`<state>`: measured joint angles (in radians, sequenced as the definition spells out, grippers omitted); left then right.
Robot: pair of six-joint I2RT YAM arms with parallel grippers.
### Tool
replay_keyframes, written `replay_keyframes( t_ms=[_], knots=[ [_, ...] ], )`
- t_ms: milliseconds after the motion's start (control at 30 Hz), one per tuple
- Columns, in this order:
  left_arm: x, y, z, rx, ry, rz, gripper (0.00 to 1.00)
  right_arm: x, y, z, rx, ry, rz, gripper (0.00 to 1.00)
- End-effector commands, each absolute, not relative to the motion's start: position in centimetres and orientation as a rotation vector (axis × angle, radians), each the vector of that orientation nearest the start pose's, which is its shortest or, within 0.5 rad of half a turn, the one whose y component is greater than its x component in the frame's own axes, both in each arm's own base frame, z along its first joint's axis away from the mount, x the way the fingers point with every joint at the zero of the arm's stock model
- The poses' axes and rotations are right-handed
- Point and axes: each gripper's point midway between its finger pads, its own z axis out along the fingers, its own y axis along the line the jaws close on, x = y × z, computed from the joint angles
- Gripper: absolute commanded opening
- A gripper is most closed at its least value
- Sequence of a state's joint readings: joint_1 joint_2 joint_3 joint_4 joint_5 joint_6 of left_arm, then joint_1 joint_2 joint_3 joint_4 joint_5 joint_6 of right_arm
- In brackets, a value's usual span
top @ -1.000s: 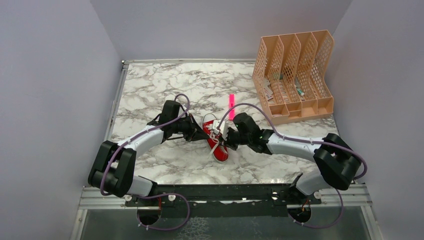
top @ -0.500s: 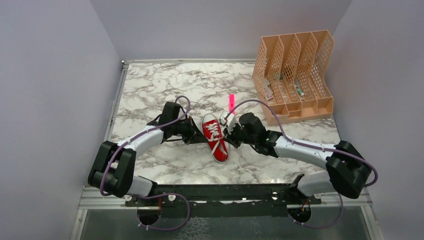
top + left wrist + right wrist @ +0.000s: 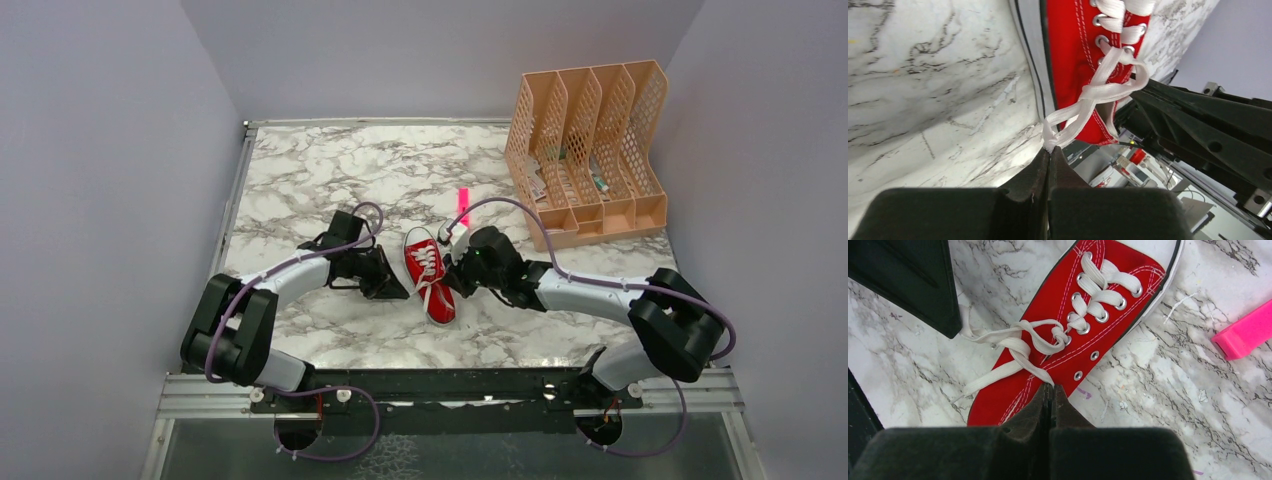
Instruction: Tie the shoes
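The red sneaker (image 3: 430, 275) lies mid-table, toe cap toward the back, its white laces (image 3: 1048, 337) crossed into a loose knot over the tongue. My left gripper (image 3: 399, 291) sits low at the shoe's left side and is shut on a folded lace strand (image 3: 1083, 102), pinched at its tips (image 3: 1049, 149). My right gripper (image 3: 451, 284) sits at the shoe's right side over the red canvas (image 3: 1113, 335) and is shut on the other lace strand (image 3: 1028, 362), held at its tips (image 3: 1049, 388). A loose lace end trails toward the shoe's heel.
A pink marker (image 3: 463, 203) lies just behind the shoe and shows in the right wrist view (image 3: 1248, 332). A peach mesh file organizer (image 3: 590, 150) stands at the back right. Grey walls enclose the marble table (image 3: 320, 170).
Both grippers stayed near the shoe's middle with the laces. The left moved a little toward the near side; the right swung out right, then came back. The shoe stayed in place.
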<state>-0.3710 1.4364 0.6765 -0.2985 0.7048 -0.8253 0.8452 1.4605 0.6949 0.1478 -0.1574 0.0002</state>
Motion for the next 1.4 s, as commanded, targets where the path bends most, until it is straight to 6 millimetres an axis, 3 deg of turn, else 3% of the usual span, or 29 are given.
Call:
replay_keyframes(
  t_ms=[0,233,400,467,567,667,800,1067,1367],
  knots=[
    [19.7,-21.7,6.0,-0.378,2.859,-1.180,0.03,24.2,32.0,8.9,-0.960,1.956,0.682,0.01],
    [20.5,-21.7,6.6,-0.333,2.845,-1.154,0.32,23.9,32.5,8.9,-0.988,1.955,0.715,0.01],
    [22.6,-20.3,8.7,-0.296,2.781,-0.963,0.60,23.6,32.6,9.1,-1.000,1.955,0.732,0.01],
    [23.6,-19.2,9.6,-0.260,2.765,-0.847,0.65,23.4,32.6,9.1,-1.008,1.955,0.739,0.01],
    [25.4,-19.1,11.0,-0.149,2.701,-0.798,0.64,23.4,32.5,9.0,-1.000,1.961,0.735,0.01],
    [26.8,-21.5,11.5,0.107,2.631,-0.936,0.54,23.3,32.4,8.9,-0.999,1.966,0.738,0.01],
    [27.4,-24.1,10.9,0.357,2.525,-1.061,0.51,23.3,32.4,8.9,-0.987,1.969,0.741,0.01],
    [27.5,-27.2,9.2,0.419,2.489,-1.319,0.45,23.8,32.6,8.8,-0.929,1.997,0.747,0.01],
    [25.4,-27.3,7.5,0.431,2.567,-1.341,0.38,24.1,33.2,9.3,-0.891,2.007,0.772,0.01]
  ],
)
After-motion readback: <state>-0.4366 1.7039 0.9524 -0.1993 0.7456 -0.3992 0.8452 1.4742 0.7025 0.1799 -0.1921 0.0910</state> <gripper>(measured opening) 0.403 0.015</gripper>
